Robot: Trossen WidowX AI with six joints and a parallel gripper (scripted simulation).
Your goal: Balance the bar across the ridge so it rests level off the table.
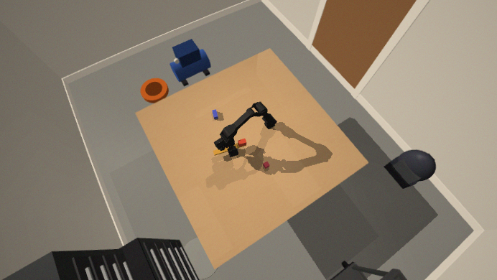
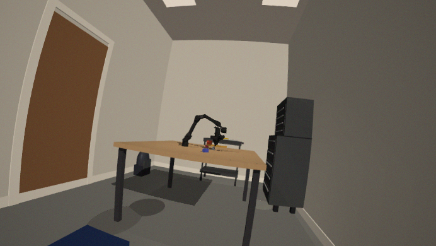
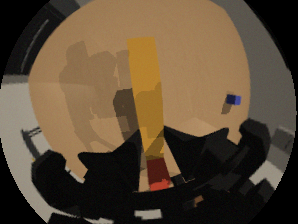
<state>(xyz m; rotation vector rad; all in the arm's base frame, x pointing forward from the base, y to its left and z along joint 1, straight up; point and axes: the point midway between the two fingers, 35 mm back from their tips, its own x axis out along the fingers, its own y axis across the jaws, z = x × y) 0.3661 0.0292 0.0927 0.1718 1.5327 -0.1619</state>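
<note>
The bar (image 1: 220, 152) (image 2: 222, 146) (image 3: 145, 70) was gripped between the jaws and seemed to be held just above the table (image 1: 251, 222) (image 2: 151, 149) (image 3: 200, 50). At one end of the bar, a red block (image 1: 242, 142) (image 2: 209, 142) (image 3: 159, 170) was seen. Farther from the bar, a small dark red cube (image 1: 266, 164) was placed; well apart from it, a blue block (image 1: 215, 114) (image 2: 205, 150) (image 3: 233, 99). Contact with the ridge could not be made out.
</note>
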